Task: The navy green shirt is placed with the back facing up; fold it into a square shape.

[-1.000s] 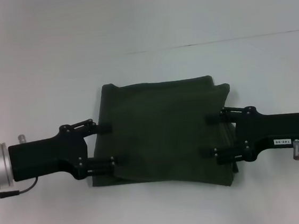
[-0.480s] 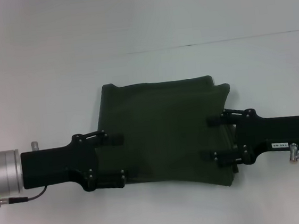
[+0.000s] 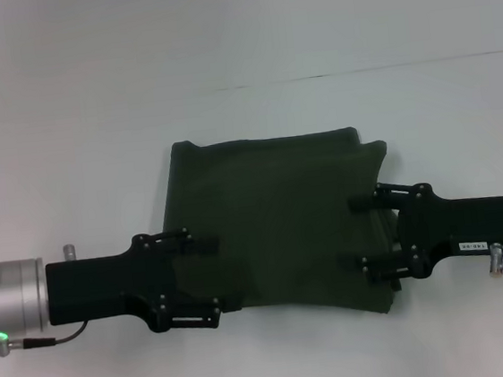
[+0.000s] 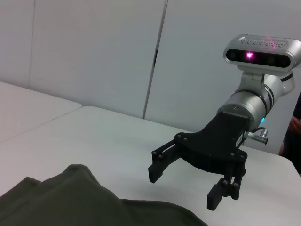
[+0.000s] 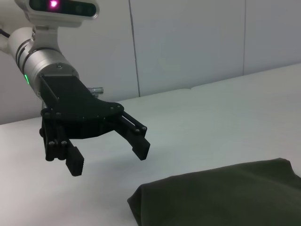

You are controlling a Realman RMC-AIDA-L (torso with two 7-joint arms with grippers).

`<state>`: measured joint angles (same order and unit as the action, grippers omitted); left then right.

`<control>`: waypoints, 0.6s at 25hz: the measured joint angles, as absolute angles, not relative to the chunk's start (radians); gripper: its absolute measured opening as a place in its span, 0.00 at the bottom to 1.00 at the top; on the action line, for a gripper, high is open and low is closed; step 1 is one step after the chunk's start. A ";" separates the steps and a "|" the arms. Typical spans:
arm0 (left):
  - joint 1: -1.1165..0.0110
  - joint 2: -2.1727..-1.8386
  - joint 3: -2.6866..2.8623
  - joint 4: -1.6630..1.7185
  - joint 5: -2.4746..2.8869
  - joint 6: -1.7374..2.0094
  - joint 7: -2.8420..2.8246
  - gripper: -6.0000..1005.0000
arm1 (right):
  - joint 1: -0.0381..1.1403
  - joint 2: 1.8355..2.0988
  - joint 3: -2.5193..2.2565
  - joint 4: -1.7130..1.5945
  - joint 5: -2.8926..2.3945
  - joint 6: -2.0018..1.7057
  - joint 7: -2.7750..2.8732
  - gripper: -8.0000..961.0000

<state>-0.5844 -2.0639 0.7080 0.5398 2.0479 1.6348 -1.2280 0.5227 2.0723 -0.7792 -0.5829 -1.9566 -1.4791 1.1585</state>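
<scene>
While the navy green shirt (image 3: 278, 226) lies folded into a rough rectangle mid-table (image 3: 237, 46), your left gripper (image 3: 209, 279) hangs spread wide over its near-left corner and your right gripper (image 3: 361, 233) spread wide over its right edge, neither holding cloth.

The navy green shirt (image 3: 278, 226) lies flat on the surface (image 3: 92, 124) as a dark olive, roughly square folded bundle with plain fabric facing up. It sits between the left gripper (image 3: 212, 281) and the right gripper (image 3: 362, 233), both of which overlap its side edges. Stacked layers show at its far corner by the right gripper, and its near edge runs slightly crooked.
</scene>
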 joint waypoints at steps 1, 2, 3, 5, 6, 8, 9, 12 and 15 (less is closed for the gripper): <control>-0.584 -2.064 0.708 0.540 2.048 1.635 -1.228 0.88 | 0.522 2.072 -0.779 -0.583 -1.957 -1.479 1.156 0.98; -0.584 -2.064 0.708 0.540 2.048 1.636 -1.228 0.88 | 0.522 2.072 -0.779 -0.583 -1.956 -1.479 1.155 0.98; -0.584 -2.064 0.708 0.540 2.048 1.637 -1.228 0.88 | 0.522 2.072 -0.779 -0.583 -1.956 -1.479 1.154 0.98; -0.583 -2.065 0.708 0.540 2.048 1.638 -1.228 0.88 | 0.522 2.072 -0.779 -0.583 -1.955 -1.480 1.153 0.98; -0.583 -2.065 0.708 0.540 2.048 1.638 -1.228 0.88 | 0.523 2.072 -0.779 -0.583 -1.955 -1.480 1.152 0.98; -0.582 -2.065 0.708 0.540 2.048 1.639 -1.227 0.88 | 0.523 2.072 -0.779 -0.583 -1.955 -1.480 1.152 0.98; -0.582 -2.065 0.708 0.540 2.048 1.640 -1.227 0.88 | 0.523 2.072 -0.778 -0.583 -1.955 -1.480 1.152 0.98; -0.582 -2.065 0.708 0.540 2.049 1.640 -1.227 0.88 | 0.523 2.072 -0.778 -0.584 -1.954 -1.480 1.152 0.98; -0.581 -2.065 0.708 0.540 2.053 1.641 -1.227 0.88 | 0.523 2.072 -0.778 -0.584 -1.953 -1.479 1.152 0.98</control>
<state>-0.5815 -2.0647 0.7083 0.5400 2.0528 1.6408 -1.2271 0.5231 2.0723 -0.7776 -0.5844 -1.9533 -1.4787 1.1520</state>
